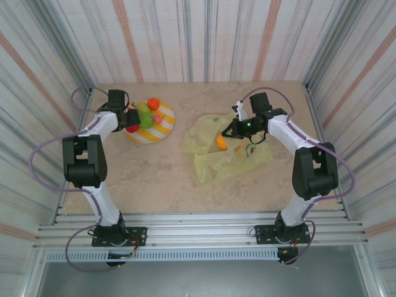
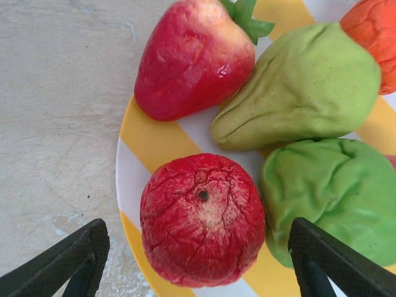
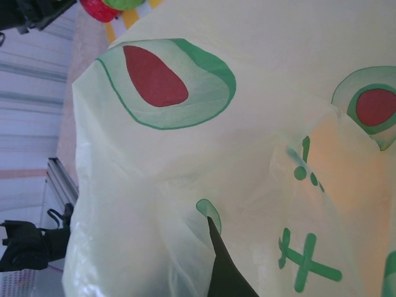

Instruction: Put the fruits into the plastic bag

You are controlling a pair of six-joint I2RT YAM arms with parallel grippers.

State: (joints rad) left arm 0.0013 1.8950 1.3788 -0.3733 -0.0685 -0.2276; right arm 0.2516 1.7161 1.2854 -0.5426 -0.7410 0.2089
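Several toy fruits lie on a yellow-and-white striped plate [image 1: 162,131]. In the left wrist view these are a red strawberry [image 2: 192,59], a green pear-like piece [image 2: 303,86], a crumpled green piece [image 2: 340,198], an orange one [image 2: 374,34] and a round red fruit [image 2: 201,219]. My left gripper [image 2: 198,253] is open, its fingers [image 2: 68,260] on either side of the round red fruit and apart from it. The plastic bag [image 1: 229,154] lies at centre right with an orange fruit [image 1: 221,142] inside. My right gripper [image 1: 233,130] is shut on the bag's film [image 3: 185,185].
The plate sits at the back left, close to the left wall. The bag spreads toward the table's middle and near side. Striped walls enclose the table on three sides. A metal rail [image 1: 198,226] runs along the near edge.
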